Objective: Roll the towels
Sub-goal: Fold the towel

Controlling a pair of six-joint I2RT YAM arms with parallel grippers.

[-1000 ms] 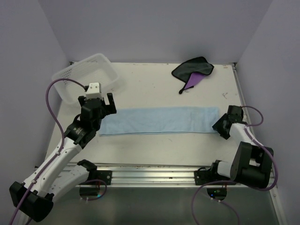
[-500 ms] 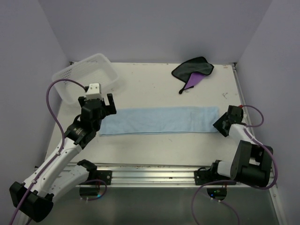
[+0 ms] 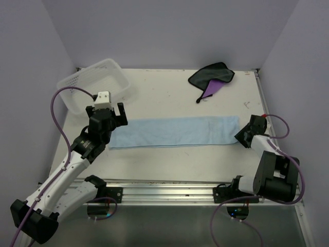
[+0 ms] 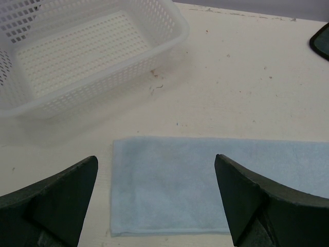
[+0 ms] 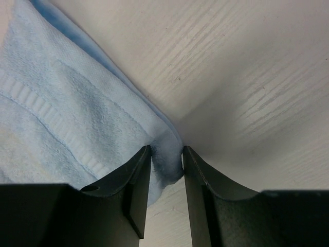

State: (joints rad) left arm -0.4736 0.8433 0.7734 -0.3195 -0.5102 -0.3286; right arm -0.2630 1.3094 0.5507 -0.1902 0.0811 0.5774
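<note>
Qty: 2 towels (blue towel (image 3: 175, 131), purple towel (image 3: 212, 77)), 1 basket (image 4: 103, 81), 2 arms (L arm (image 3: 72, 159), R arm (image 3: 265, 143)).

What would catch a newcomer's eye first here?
A light blue towel lies flat across the middle of the table, its right end pinched by the right gripper. The left gripper hovers open over the other end, near a white basket; a purple-and-dark towel sits crumpled at the far edge.

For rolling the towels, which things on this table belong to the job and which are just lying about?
Job: light blue towel, flat, its corner pinched in the right gripper; purple and dark grey towel, crumpled at the far edge.
Lying about: white lattice basket, far left.
</note>
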